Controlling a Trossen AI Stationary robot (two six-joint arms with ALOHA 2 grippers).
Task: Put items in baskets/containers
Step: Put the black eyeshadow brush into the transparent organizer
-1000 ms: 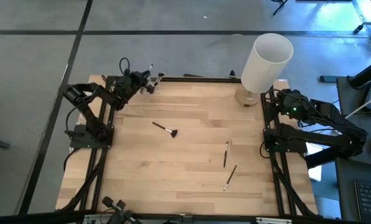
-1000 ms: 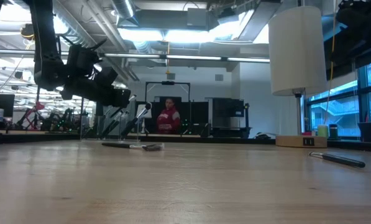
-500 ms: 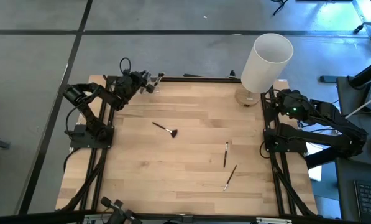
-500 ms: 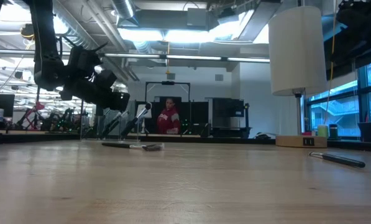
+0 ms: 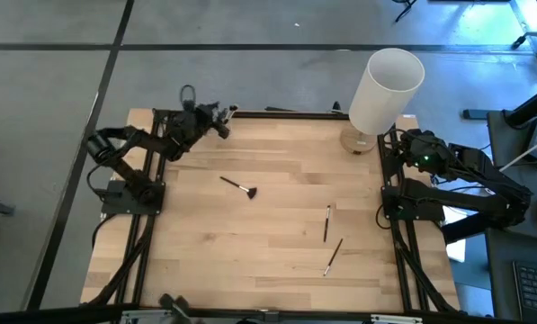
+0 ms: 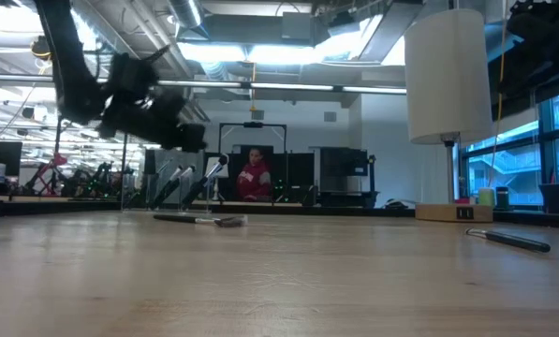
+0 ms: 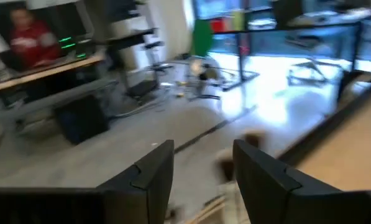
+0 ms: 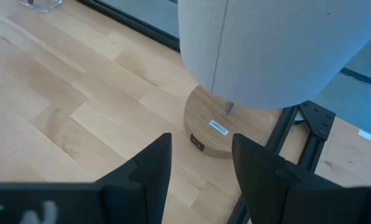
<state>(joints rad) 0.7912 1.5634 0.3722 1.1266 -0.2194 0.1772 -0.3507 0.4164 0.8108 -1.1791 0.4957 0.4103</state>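
While the left claw (image 5: 221, 120) hovers open and empty at the tabletop's (image 5: 277, 180) far-left corner, the nearest brush (image 5: 238, 186) lies toward 5 o'clock, handle toward 10 o'clock. The right claw (image 8: 197, 165), open and empty, waits by the lamp (image 5: 382, 90).

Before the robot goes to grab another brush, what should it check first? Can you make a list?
1. Left gripper empty: ok; the left wrist view shows its fingers apart with nothing between.
2. Right gripper out of the way: ok; open, waiting by the lamp base.
3. Brushes left on the table: ok; fan brush, dark brush, another dark brush.
4. Brushes apart, easy to grab: ok.
5. Clear cups at the back edge have room: cannot tell.
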